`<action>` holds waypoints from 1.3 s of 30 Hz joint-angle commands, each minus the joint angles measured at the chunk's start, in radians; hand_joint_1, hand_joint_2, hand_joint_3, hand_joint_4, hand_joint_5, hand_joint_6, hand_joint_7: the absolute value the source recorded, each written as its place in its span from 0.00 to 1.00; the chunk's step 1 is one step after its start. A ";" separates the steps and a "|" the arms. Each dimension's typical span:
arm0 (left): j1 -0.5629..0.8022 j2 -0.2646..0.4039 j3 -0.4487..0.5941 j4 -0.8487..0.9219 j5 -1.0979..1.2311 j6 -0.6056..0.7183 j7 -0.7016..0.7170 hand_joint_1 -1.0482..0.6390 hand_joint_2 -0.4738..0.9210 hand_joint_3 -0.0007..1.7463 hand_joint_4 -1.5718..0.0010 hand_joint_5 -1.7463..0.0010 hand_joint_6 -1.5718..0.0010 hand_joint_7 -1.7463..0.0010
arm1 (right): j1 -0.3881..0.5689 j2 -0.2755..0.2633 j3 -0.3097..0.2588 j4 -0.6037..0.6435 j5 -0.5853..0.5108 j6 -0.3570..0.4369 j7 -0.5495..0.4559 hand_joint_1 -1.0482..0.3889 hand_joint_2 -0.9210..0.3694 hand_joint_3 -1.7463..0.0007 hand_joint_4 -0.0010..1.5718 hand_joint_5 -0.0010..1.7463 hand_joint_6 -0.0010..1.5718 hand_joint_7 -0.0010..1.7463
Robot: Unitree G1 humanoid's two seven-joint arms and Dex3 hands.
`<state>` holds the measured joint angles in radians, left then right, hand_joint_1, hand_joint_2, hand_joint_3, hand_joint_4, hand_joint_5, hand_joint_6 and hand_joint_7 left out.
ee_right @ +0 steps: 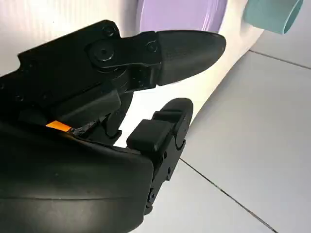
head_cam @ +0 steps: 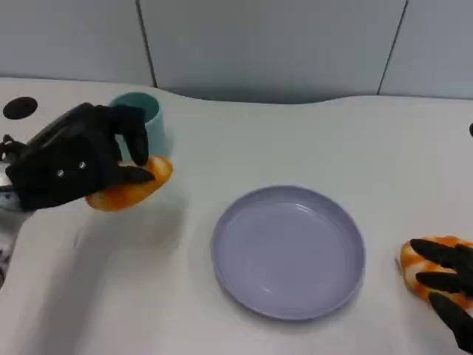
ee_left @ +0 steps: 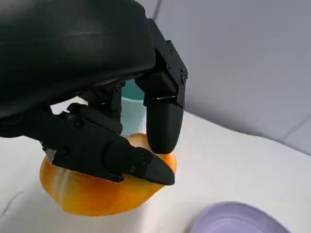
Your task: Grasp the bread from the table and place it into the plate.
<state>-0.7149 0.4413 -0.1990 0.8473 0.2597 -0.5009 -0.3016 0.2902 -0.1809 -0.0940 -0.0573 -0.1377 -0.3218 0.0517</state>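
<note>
While the left hand [head_cam: 70, 159] [head_cam: 447, 285] holds one bread [head_cam: 129, 188] [head_cam: 417, 262], one plate [head_cam: 288, 251] waits.

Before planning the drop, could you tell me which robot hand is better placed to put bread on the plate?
Left, probably: the left robot hand already grips a bread; the plate is beside it.

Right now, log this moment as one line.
left hand: grips orange bread roll | lavender round plate: bare | right hand: rests on second orange bread piece

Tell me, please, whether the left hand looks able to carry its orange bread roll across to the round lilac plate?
Probably yes: the left hand grips the orange bread roll, and bare white table lies between it and the empty round lilac plate.
</note>
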 commanded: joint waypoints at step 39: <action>-0.134 -0.305 -0.227 0.114 0.155 -0.231 -0.124 0.48 0.99 0.06 0.52 0.00 0.69 0.00 | 0.010 0.006 0.010 -0.021 -0.043 0.031 -0.018 0.46 0.00 0.79 0.53 0.14 0.50 0.00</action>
<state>-0.8064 0.1221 -0.4009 0.9308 0.3714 -0.6998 -0.4477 0.2966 -0.1652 -0.0807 -0.0666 -0.1747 -0.2872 0.0464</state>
